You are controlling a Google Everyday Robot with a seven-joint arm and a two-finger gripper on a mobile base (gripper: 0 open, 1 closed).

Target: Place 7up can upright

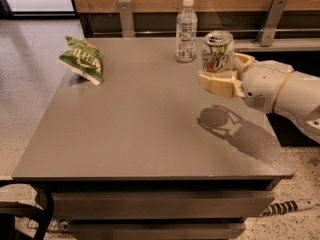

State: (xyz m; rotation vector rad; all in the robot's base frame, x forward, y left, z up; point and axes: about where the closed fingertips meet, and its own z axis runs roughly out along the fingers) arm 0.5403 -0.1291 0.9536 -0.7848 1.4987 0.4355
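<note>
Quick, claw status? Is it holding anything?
The claw is shut on the 7up can, holding it upright in the air over the right side of the table.

Held by the tool above the table, the 7up can shows what looks like a 7up logo.

- The surface is seen in plain matt grey-brown.
- The 7up can is marked in silver-white with green bands and a red-green logo, and its top is shiny metal.
- The cream-yellow pincer is closed around the can above the right edge, and the arm is white.
- The bottle is clear and capped in white.
- The snack bag is green with pale lettering.
</note>
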